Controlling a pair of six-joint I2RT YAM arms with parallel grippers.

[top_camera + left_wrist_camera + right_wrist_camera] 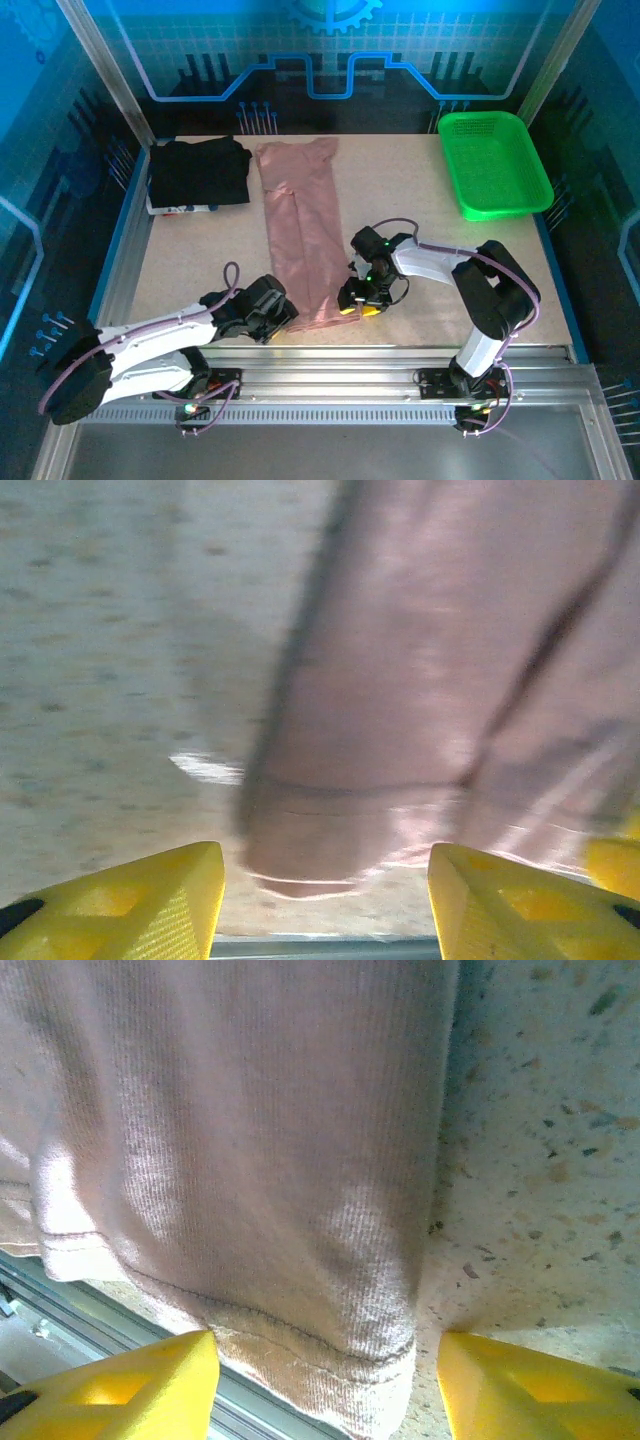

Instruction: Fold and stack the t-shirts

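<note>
At mid-table we have the dusty-pink soft cloth t-shirt (300,220) folded lengthwise into a long strip, and the plain black folded t-shirt (200,172) lies far left. Our left gripper (325,880) and right gripper (327,1360) straddle the pink near hem, jaws open. We judge the crosswise folds and stacking are not yet done. The green plastic mesh basket (495,165) sits far right, well apart.

no readable text, labels or numbers
</note>
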